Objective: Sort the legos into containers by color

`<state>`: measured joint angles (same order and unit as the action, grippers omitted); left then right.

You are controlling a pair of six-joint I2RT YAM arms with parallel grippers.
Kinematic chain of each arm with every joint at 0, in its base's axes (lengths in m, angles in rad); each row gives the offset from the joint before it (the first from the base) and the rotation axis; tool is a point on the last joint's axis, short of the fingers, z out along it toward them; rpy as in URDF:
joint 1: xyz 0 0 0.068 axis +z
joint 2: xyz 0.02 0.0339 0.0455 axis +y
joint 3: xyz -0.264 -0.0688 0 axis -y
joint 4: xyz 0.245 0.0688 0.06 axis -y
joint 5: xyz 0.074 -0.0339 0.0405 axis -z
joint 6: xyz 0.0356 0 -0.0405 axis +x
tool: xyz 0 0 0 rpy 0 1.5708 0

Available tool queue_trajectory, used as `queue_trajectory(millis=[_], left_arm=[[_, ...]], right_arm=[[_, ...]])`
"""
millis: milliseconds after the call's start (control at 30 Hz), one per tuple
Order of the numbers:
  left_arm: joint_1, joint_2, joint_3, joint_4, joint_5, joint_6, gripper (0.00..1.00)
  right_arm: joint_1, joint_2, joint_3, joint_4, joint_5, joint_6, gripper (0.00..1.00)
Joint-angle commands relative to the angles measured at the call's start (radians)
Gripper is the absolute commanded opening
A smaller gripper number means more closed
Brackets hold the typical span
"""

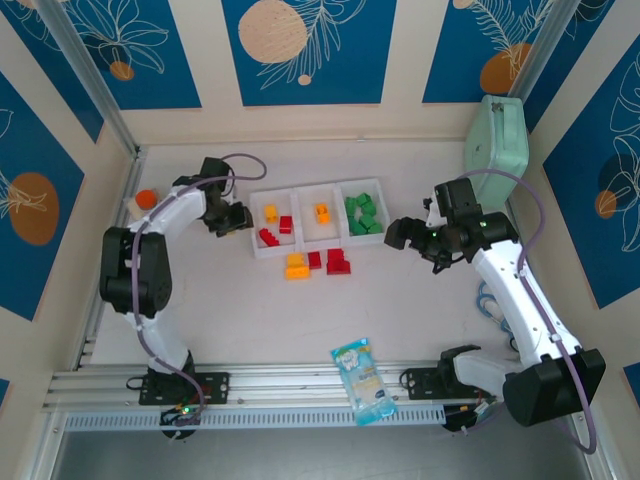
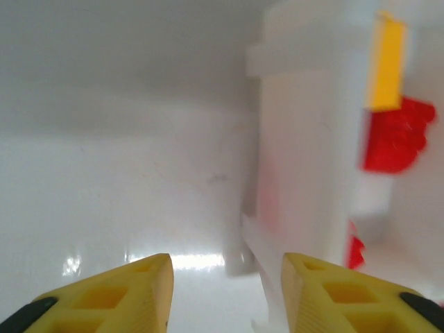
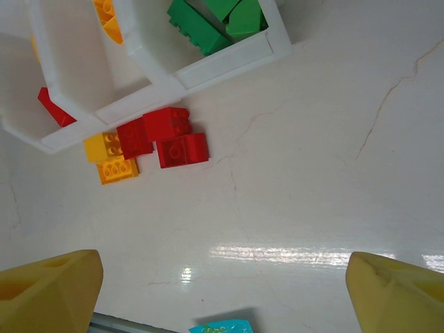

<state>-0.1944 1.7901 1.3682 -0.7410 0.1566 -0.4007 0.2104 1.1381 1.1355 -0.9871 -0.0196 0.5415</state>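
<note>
**Blue-panelled cell, three colours in the tray, a few bricks loose**

Pale tabletop (image 1: pixel 300 330) lies between walls of blue leaf-print panels. The left gripper (image 1: pixel 236 219) hangs just beside the outer wall of the tray (image 1: pixel 318 248), at its left-hand compartment. In its wrist view the yellow fingertips (image 2: pixel 149 288) stand a little apart with nothing between them, and that wall rises straight ahead of the right-hand one. Past the wall, inside the compartment, are a yellow lego (image 2: pixel 387 62) and a red lego (image 2: pixel 395 135).

The right gripper (image 1: pixel 398 234) sits off the tray's opposite end, near the compartment holding the green legos (image 1: pixel 363 215). Its jaws are spread wide and empty. Ahead of it and to its left, on the bare table just beside the tray's near rim, lies a cluster of red legos (image 3: pixel 182 150), with yellow-orange legos (image 3: pixel 116 168) touching them on the far side. The middle compartment holds one orange lego (image 1: pixel 322 212).

Behind the right gripper, by the arm bases, lies a snack packet (image 1: pixel 365 380). Beyond it, against the far wall, leans a mint-green case (image 1: pixel 497 150). An orange-capped bottle (image 1: pixel 143 200) stands outboard of the left gripper.
</note>
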Motion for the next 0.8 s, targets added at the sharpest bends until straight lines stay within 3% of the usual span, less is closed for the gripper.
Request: queue_trajectory(millis=[0, 133, 233, 400, 533, 767], left_arm=[[-0.001, -0.136, 0.042, -0.055, -0.029, 0.103, 0.56], [-0.005, -0.2, 0.203, -0.154, 0.088, 0.311, 0.86], [-0.063, -0.141, 0.394, -0.338, 0.061, 0.507, 0.91], [-0.193, -0.006, 0.537, -0.52, -0.079, 0.756, 0.88], [-0.201, 0.084, 0.571, -0.527, -0.044, 0.788, 0.77], [-0.226, 0.315, 0.781, -0.606, -0.15, 0.683, 0.7]], right_arm=[[-0.008, -0.026, -0.014, -0.008, -0.031, -0.021, 0.91], [-0.012, -0.031, -0.019, -0.003, -0.039, -0.028, 0.92], [-0.014, -0.033, -0.025, 0.01, -0.047, -0.02, 0.92], [-0.013, -0.025, -0.024, 0.019, -0.056, -0.017, 0.92], [-0.017, -0.018, -0.007, 0.0, -0.047, -0.03, 0.92], [-0.028, -0.02, 0.003, -0.022, -0.033, -0.037, 0.92]])
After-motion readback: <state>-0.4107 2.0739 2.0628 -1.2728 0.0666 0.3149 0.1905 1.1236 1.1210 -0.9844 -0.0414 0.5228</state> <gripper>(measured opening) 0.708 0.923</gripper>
